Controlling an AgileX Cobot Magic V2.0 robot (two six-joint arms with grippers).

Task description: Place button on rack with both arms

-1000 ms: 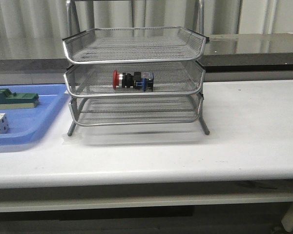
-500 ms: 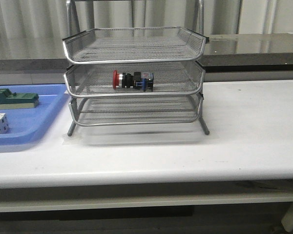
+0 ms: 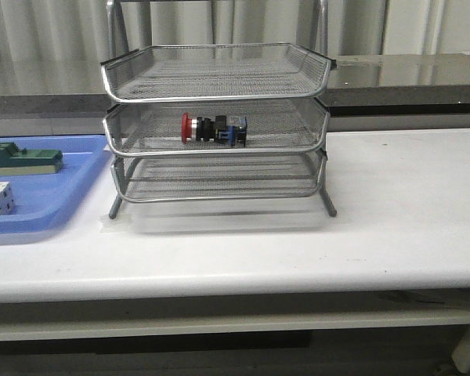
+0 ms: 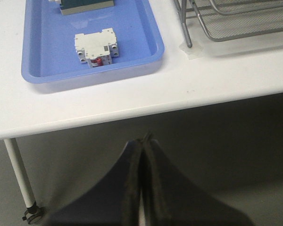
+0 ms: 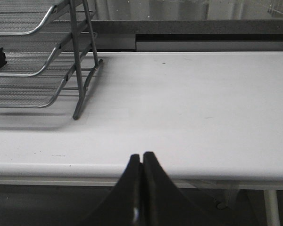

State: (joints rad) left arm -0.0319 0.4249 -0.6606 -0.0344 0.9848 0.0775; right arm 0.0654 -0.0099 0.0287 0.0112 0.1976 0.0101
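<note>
Change: nothing has shifted since the earlier front pictures; the button lies where it lay, and no arm shows in the front view.
Left gripper (image 4: 142, 141): fingers pressed together, holding nothing, hanging off the desk's near edge with the floor under it.
Right gripper (image 5: 142, 159): fingers closed tip to tip, empty, just short of the desk's near edge.
Desk (image 3: 392, 227): white top, ahead of both grippers.
Tray (image 4: 153, 40): shallow blue plastic, beyond the left gripper and just beside the rack's foot.
White part (image 4: 96, 46): flat in the tray, nearer the left gripper; a red spot on its near side.
Green block (image 3: 22, 159): in the same tray, farther from the left gripper than the white part.
Rack (image 3: 219, 149): three wire-mesh shelves on thin legs, well beyond both grippers, standing on the desk.
Button (image 3: 213, 128): on its side on the rack's middle shelf, red cap toward the tray, blue end away from it; clear of both grippers.
</note>
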